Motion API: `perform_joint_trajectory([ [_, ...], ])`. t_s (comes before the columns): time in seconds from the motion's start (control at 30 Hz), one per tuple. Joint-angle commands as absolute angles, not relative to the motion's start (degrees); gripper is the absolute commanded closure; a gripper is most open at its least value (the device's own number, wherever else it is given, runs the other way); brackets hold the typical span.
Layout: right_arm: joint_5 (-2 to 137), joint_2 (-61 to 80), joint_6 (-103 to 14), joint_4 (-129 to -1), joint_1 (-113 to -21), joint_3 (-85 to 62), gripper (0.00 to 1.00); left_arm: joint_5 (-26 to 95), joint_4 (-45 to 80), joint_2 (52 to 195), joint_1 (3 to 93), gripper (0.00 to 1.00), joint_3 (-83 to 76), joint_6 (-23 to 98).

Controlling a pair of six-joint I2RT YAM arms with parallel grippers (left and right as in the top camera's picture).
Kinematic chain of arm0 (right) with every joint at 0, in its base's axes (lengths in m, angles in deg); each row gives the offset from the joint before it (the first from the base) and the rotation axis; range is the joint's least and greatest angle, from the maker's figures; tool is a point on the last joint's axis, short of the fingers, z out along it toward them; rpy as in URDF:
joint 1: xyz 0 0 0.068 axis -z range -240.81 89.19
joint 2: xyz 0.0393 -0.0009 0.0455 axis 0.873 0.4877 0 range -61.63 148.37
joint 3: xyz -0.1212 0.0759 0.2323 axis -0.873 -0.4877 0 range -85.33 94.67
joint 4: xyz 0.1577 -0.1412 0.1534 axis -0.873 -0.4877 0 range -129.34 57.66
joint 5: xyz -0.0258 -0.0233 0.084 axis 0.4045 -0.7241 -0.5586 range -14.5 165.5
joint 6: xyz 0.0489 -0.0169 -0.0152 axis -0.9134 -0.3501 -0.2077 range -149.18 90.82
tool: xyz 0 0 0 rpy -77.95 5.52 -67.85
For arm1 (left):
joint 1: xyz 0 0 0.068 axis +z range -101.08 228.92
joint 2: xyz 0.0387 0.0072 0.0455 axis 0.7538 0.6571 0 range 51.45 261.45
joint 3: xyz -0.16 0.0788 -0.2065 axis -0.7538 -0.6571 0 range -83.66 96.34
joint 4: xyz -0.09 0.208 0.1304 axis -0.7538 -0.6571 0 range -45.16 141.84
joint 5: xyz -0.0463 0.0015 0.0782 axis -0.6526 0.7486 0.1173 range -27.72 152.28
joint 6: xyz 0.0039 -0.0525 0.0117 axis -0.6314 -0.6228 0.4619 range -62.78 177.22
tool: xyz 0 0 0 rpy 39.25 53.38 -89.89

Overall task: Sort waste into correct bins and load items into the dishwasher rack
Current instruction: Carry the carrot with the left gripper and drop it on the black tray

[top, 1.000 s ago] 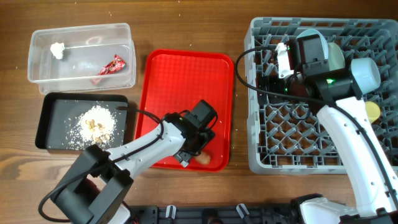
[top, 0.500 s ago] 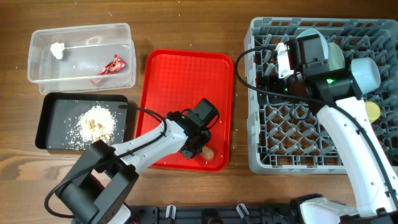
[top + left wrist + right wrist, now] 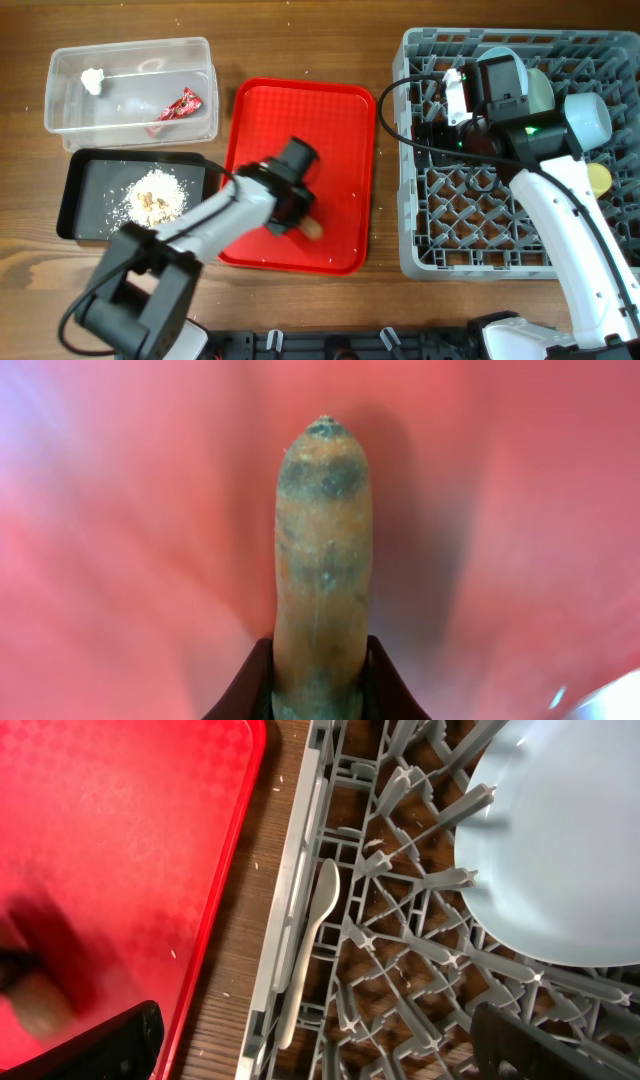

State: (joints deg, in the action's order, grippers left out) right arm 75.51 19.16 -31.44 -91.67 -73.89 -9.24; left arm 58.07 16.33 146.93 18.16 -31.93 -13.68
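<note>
Nearly done, I'd say. The left gripper [image 3: 318, 695] pinches a carrot stub [image 3: 322, 550] over the red tray [image 3: 300, 110], which is otherwise bare. I judge it belongs in the black bin [image 3: 90, 170] at nine o'clock, with the crumbs [image 3: 155, 198]. A wrapper [image 3: 178, 108] lies in the clear bin [image 3: 130, 95]. Plate [image 3: 560, 850] and spoon [image 3: 310, 935] sit in the rack [image 3: 470, 250] at three. The right gripper [image 3: 310, 1025] gapes wide, empty. Plain wooden table [image 3: 300, 40]; no more of the room shows.

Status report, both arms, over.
Left gripper shut on stubby brownish-orange food scrap, over red plastic tray. Right gripper open, empty, above grey dishwasher rack. No obstruction seen around scrap.
</note>
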Motion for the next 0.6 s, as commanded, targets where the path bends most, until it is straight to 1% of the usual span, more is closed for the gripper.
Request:
perform_joint_trajectory([
  [0.0, 75.0, 19.6, -30.8, -91.5, -74.1, -9.3, 0.0, 60.9, 14.6, 138.3, 29.3, 0.96, -32.2, 1.5],
  [0.1, 75.0, 19.6, -30.8, -91.5, -74.1, -9.3, 0.0, 60.9, 13.7, 130.7, 40.8, 0.96, -31.9, 9.1],
  [0.27, 75.0, 19.6, -30.8, -91.5, -74.1, -9.3, 0.0, 62.1, 12.8, 123.1, 59.7, 0.96, -31.9, 12.9],
  [0.4, 75.0, 19.6, -30.8, -91.5, -74.1, -9.3, 0.0, 69.6, 13.1, 125.2, 70.0, 0.96, -31.9, 13.3],
  [0.5, 75.0, 19.6, -30.8, -91.5, -74.1, -9.3, 0.0, 70.1, 14.1, 129.9, 75.3, 0.96, -31.9, 13.3],
  [0.57, 75.0, 19.6, -30.8, -91.5, -74.1, -9.3, 0.0, 70.1, 14.9, 133.5, 77.1, 0.96, -31.9, 13.3],
])
